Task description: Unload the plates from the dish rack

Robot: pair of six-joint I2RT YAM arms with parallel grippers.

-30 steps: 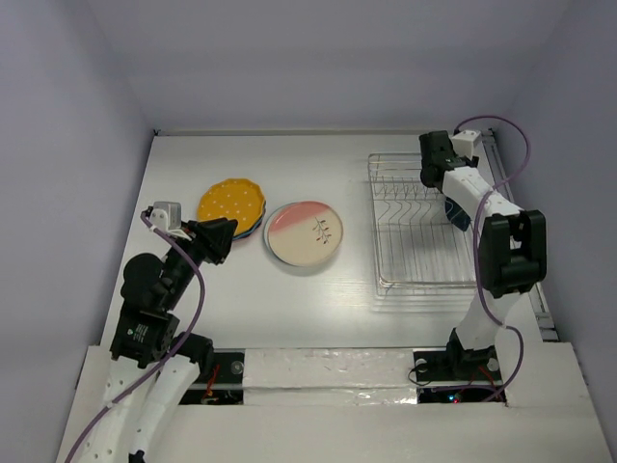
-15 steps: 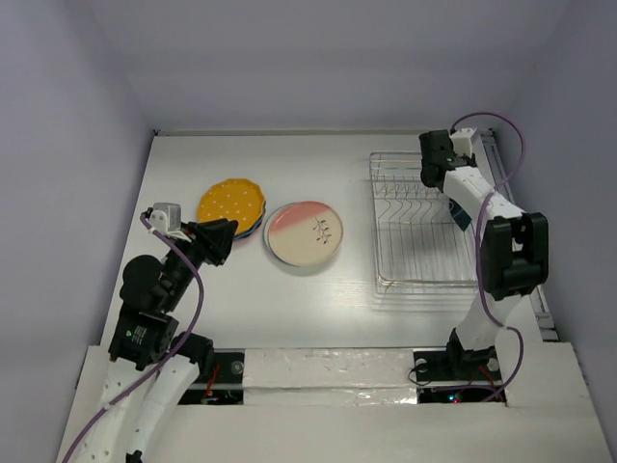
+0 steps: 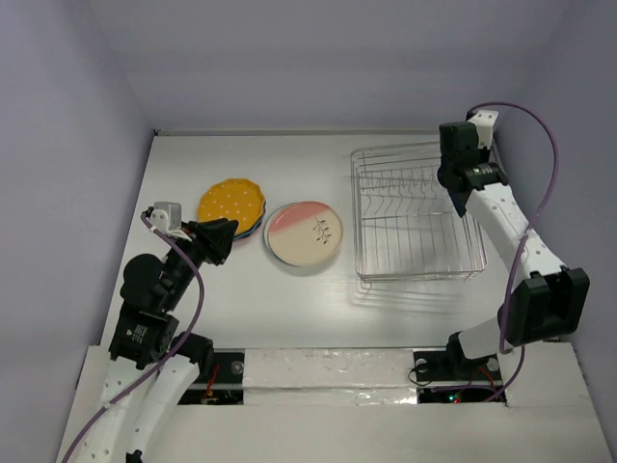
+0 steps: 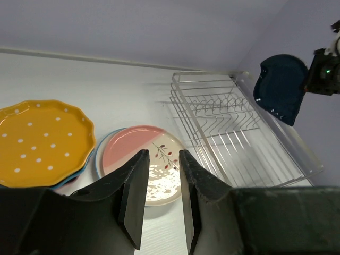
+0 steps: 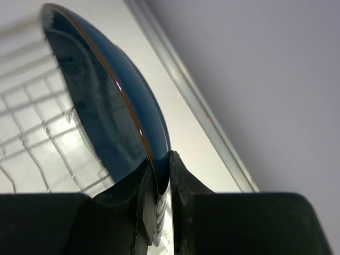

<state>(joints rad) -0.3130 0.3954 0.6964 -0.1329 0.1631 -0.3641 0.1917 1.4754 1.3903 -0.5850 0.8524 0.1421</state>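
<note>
My right gripper (image 3: 459,189) is shut on the rim of the dark navy plate (image 3: 463,205) and holds it on edge above the right side of the silver wire dish rack (image 3: 415,217). In the right wrist view the gripper (image 5: 162,164) pinches the navy plate (image 5: 101,106) over the rack wires (image 5: 32,133). No other plate shows in the rack. The orange scalloped plate (image 3: 231,201) tops a stack at the left. The cream plate with pink edge (image 3: 304,234) lies beside it on another plate. My left gripper (image 3: 220,241) is open and empty, near those plates.
A raised rail (image 5: 196,106) runs along the table's right edge, close to the rack. Purple walls enclose the table on three sides. In the left wrist view the rack (image 4: 234,127) lies right of the cream plate (image 4: 151,164) and the orange plate (image 4: 42,141).
My right gripper has risen and swung right with the navy plate. The dish rack has shifted left and sits skewed. The left arm has not moved.
</note>
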